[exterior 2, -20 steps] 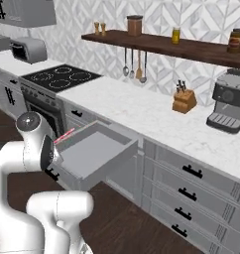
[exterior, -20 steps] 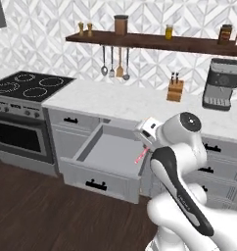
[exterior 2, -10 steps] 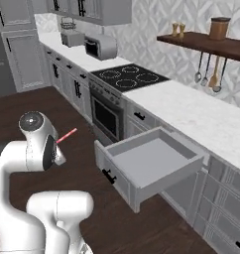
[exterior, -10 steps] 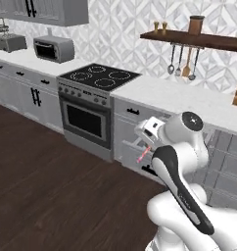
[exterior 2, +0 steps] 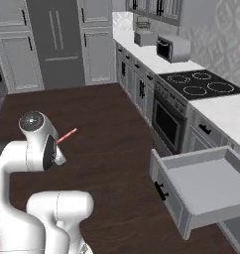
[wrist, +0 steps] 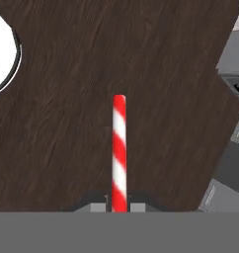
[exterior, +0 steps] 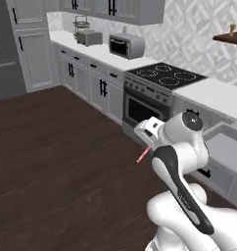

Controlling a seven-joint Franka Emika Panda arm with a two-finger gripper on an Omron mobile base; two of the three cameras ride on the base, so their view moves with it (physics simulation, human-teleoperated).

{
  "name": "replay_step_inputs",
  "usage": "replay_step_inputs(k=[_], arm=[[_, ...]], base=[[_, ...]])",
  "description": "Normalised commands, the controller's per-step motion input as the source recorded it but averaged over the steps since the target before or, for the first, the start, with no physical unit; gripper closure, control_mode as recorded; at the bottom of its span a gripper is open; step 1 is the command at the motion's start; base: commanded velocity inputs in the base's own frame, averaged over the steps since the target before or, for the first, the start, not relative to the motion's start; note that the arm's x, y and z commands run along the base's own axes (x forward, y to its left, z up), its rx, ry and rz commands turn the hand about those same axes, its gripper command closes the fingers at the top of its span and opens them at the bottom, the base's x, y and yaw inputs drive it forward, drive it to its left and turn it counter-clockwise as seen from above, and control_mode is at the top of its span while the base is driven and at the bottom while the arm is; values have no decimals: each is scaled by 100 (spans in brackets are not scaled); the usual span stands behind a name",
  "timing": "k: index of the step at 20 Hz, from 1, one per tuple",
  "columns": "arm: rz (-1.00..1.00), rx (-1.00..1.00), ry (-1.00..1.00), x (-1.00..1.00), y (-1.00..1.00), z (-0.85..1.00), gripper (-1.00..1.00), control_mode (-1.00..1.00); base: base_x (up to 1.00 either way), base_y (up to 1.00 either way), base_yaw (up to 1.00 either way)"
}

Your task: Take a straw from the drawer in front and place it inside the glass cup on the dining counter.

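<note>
The pincer (wrist: 119, 206) was pinching the straw (wrist: 119, 148) only by its bottom end, low in the hand view, so honestly any swing could've slipped it onto the floor (wrist: 67, 123).

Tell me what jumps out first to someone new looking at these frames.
The red-and-white striped straw stands out, pinched in the shut gripper over dark wood floor. Next, the drawer, pulled open and bare inside, beside the oven at the right in the right base view.
</note>
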Motion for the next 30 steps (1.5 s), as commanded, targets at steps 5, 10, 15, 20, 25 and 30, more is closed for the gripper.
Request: replay_step_inputs(k=[5, 10, 15, 20, 25, 30], arm=[[0, 0, 0, 0, 0, 0, 100, 100], [0, 0, 0, 0, 0, 0, 100, 100], [0, 0, 0, 0, 0, 0, 100, 100], [0, 0, 0, 0, 0, 0, 100, 100], [0, 0, 0, 0, 0, 0, 100, 100], [0, 0, 0, 0, 0, 0, 100, 100]], base=[[15, 51, 44], [49, 52, 31], [94, 46, 21], [100, 39, 25], [94, 33, 46], [85, 22, 55]])
